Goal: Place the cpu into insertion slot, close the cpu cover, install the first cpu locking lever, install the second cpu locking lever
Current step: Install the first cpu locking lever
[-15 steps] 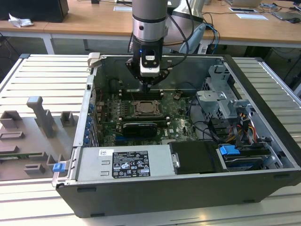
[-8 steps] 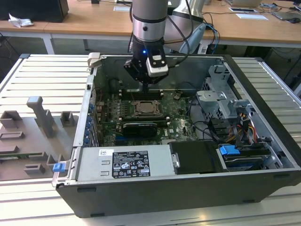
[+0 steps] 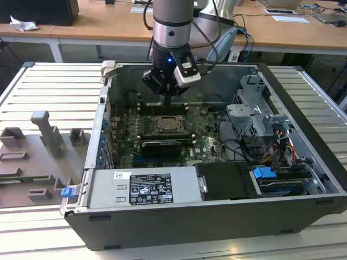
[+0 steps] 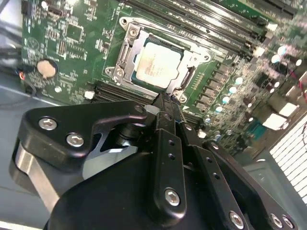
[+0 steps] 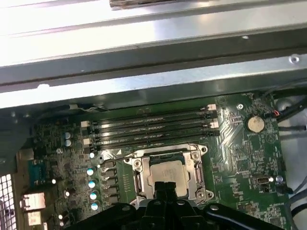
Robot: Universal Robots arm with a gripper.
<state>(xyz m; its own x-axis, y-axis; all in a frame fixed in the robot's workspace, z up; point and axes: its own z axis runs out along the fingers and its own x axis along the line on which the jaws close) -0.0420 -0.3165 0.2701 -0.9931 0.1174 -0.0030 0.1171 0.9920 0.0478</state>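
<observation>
Hovering: the jaws are hanging just above the socket, inside the open computer case (image 3: 227, 219).
Jaws: they are standing pressed together, gripping nothing.
Cpu: the cpu (image 4: 154, 67) is lying flat in the socket on the green motherboard (image 5: 240, 143), its pale top facing up.
Cover: the cpu cover (image 5: 191, 172) is lying down around the cpu, framing it through its window.
Levers: whether they are sitting latched cannot be told.
Case: it is resting on the slatted worktop (image 3: 49, 92).
</observation>
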